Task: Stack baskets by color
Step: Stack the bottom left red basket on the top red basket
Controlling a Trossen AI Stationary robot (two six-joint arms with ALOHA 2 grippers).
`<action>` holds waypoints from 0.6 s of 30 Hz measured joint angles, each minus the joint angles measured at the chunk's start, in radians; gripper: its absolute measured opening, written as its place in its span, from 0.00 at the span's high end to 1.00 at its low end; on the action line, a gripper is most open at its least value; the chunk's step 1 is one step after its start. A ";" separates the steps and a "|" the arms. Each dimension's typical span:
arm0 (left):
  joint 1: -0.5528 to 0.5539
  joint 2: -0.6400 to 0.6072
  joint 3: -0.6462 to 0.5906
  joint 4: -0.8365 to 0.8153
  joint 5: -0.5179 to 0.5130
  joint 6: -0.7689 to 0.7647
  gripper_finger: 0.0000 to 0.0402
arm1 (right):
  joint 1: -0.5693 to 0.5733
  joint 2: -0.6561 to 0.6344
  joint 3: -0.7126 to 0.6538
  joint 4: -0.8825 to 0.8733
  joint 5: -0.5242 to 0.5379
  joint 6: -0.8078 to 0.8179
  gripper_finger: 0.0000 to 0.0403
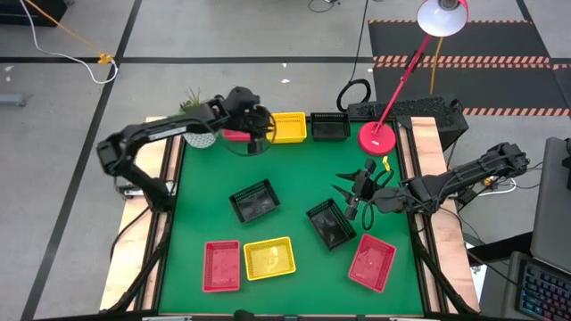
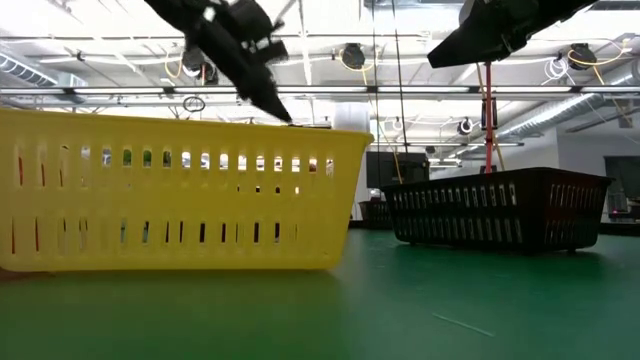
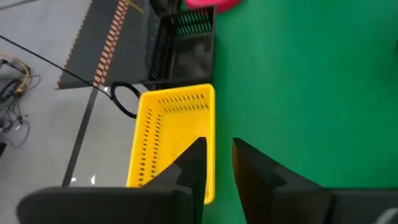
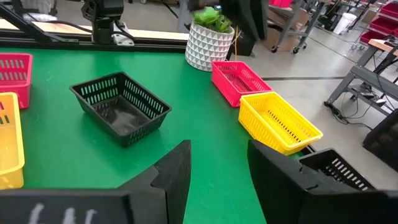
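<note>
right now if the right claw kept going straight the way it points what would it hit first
Probably the black basket standing alone on the green mat; it lies nearest ahead of the right claw, a little to one side. Slightly off that line, the claw would pass over bare mat toward the yellow basket. Depth is unclear.

A red lamp base (image 1: 377, 137) with its slanted red stem and white shade (image 1: 442, 16) stands at the upper right of the green table mat (image 1: 294, 183), a white patterned plant pot (image 1: 198, 135) sits at the upper left, and black cables trail across the grey floor above.
</note>
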 joint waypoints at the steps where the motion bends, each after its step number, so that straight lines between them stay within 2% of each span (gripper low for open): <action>1: -0.001 -0.027 0.000 -0.019 0.000 -0.011 0.84 | 0.000 0.000 0.000 0.000 0.000 0.000 0.63; 11: -0.060 -0.258 0.000 -0.241 -0.001 -0.132 0.91 | 0.000 0.000 0.000 0.008 -0.052 0.000 0.63; 18: -0.199 -0.387 -0.045 -0.303 -0.001 -0.250 0.95 | 0.000 0.000 0.000 0.008 -0.054 0.026 0.63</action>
